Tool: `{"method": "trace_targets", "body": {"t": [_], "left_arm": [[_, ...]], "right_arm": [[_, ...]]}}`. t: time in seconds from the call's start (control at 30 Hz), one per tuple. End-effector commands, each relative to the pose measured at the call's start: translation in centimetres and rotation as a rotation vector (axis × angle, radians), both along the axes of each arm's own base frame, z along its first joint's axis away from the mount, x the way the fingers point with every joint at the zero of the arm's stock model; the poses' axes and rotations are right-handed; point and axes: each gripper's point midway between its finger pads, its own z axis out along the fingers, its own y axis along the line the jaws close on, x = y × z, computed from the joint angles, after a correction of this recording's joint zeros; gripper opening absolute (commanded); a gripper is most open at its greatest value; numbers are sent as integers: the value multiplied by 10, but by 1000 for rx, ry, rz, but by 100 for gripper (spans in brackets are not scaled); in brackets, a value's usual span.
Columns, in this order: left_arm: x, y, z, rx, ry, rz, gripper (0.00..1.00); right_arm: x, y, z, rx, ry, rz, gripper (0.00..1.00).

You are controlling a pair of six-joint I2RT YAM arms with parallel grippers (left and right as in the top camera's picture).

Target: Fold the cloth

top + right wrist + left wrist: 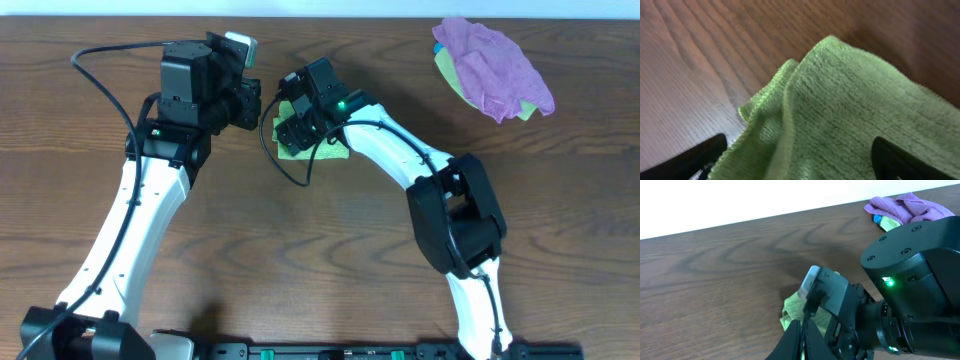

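Observation:
The lime-green cloth (335, 153) lies bunched into a small folded wad at the middle of the table, mostly hidden under my right gripper (296, 126). In the right wrist view the cloth (850, 100) fills the lower right of the frame, a doubled edge running down its left side. My right gripper (797, 160) stands open just over it, one fingertip on each side. My left gripper (255, 100) hovers just left of the cloth. In the left wrist view its fingers (803, 330) are pressed together with nothing visibly held, pointing at the cloth (790, 307).
A purple cloth (495, 62) bundled with a yellow-green one lies at the back right, also seen as the purple cloth (905, 207) in the left wrist view. The right arm's wrist housing (915, 280) looms close beside my left gripper. Bare wood table (560, 200) surrounds the cloth.

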Motion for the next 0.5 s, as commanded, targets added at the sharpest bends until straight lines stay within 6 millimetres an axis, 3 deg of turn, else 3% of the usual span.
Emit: {"method": "trace_targets", "body": {"t": [0.0,0.23,0.33,0.47], "left_arm": [[-1,0,16,-17,-33,-8,6],[0,0,17,-19,-34,-9,6],[3,15,17,-18,-33,24,6],[11,54,17,-65,-13,126,6]], "right_arm": [[3,5,0,4,-6,-28,98],[10,4,17,1,-24,-49,99],[22,-6,40,-46,-72,-94,99],[32,-27,66,-110,-101,-153,99]]}}
